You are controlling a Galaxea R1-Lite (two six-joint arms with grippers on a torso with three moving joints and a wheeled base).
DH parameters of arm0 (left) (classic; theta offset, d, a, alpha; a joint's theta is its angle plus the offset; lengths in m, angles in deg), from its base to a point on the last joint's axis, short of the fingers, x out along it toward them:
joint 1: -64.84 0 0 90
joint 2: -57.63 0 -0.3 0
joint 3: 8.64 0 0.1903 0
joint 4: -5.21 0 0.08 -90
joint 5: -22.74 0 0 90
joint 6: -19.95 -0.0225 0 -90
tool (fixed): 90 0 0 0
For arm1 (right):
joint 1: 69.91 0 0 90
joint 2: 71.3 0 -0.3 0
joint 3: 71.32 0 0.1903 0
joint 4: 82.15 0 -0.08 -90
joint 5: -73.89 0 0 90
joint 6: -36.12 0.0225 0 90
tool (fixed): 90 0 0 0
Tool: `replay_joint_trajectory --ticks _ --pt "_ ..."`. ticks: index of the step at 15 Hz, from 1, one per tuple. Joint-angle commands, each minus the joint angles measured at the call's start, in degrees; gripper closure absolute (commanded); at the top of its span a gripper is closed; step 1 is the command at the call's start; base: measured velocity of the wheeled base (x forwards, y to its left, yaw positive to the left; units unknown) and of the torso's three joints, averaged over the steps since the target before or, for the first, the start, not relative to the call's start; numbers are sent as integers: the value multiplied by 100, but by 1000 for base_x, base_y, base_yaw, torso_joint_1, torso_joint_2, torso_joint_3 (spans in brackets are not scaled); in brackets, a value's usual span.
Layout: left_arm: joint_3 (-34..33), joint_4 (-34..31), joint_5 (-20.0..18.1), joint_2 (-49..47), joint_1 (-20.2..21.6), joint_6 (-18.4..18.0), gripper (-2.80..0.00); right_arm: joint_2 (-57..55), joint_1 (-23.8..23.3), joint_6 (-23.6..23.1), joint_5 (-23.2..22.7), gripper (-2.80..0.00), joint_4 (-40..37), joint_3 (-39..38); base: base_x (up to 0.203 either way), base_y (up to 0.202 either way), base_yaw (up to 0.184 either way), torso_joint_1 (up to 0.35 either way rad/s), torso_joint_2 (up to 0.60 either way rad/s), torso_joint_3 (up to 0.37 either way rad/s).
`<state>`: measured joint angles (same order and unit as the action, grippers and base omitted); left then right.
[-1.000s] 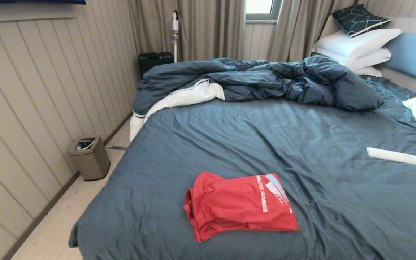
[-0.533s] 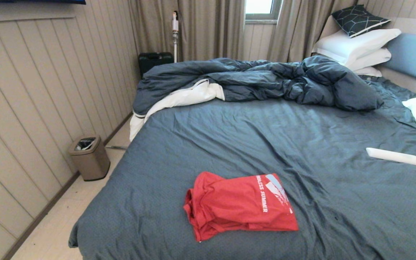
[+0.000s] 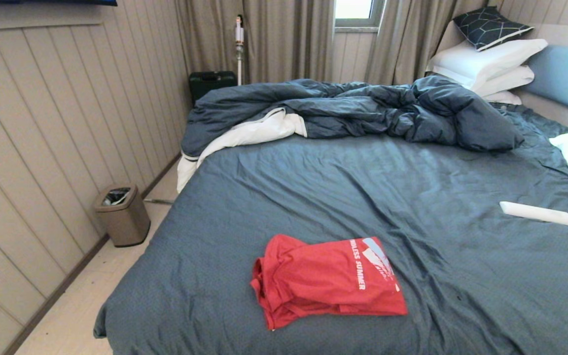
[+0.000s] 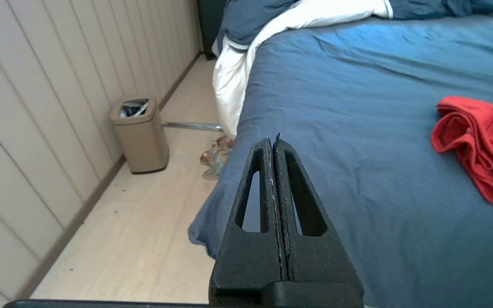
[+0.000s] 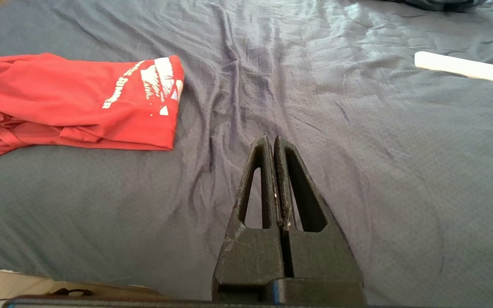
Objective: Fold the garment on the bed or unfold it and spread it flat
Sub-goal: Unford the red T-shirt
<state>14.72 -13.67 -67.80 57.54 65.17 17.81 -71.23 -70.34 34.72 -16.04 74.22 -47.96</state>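
A folded red jersey T-shirt with white print point(image 3: 328, 280) is seen lying in the lower centre of the head view on the slate-blue bed point(image 3: 313, 197). The left gripper point(image 4: 274, 143) and right gripper point(image 5: 273, 143) are held above the bed, jaws pressed together, empty.

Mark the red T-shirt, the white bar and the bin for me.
T-shirt point(image 3: 323, 278): head view, middle of the folded red cloth.
White bar point(image 3: 536, 213): head view, middle of its top face.
Bin point(image 3: 125, 219): head view, its front wall.
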Motion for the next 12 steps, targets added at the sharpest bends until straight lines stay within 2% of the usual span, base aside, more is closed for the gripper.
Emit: replay_joint_trajectory --ticks 1,4,12 --pt "0 18 1 1 2 40 0 -25 0 -9 1 0 0 0 0 0 0 0 0 0" --pt "0 44 37 1 2 258 0 -25 0 8 26 0 2 0 0 0 0 0 0 0" --pt "0 44 19 1 2 241 0 -16 -5 8 23 0 0 0 0 0 0 0 0 0"
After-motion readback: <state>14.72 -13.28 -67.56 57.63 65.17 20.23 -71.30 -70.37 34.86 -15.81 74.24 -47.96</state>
